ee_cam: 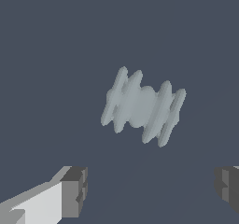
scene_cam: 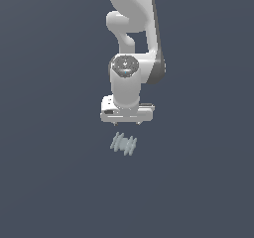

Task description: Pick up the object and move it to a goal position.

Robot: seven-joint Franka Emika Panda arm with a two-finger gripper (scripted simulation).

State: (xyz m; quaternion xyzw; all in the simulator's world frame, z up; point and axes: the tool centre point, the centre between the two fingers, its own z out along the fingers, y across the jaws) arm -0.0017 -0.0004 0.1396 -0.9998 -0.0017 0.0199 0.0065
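**Panda arm poised above the ribbed object**

Exterior view: the white Franka arm (scene_cam: 131, 33) reaches down from the top of the frame, its wrist pointing straight down at a plain dark blue-grey ground (scene_cam: 49, 182). The gripper (scene_cam: 127, 124) hangs at the end of the wrist, with only short finger stubs showing beneath the broad white hand body. Just below it, and apart from it, lies the object (scene_cam: 123, 144), a small pale grey-blue piece made of several thin parallel discs set in a short row. The row is narrower than the hand body above and runs slightly aslant, from the exterior view's left to its right.

Wrist view: the object (ee_cam: 142, 106) appears as four or five ribs joined on a thicker core. Two grey fingertips (ee_cam: 74, 190) stand spread wide, one at each side of the frame, with clear ground between them. Nothing is held; the object touches neither finger and sits in line with the gap between them.
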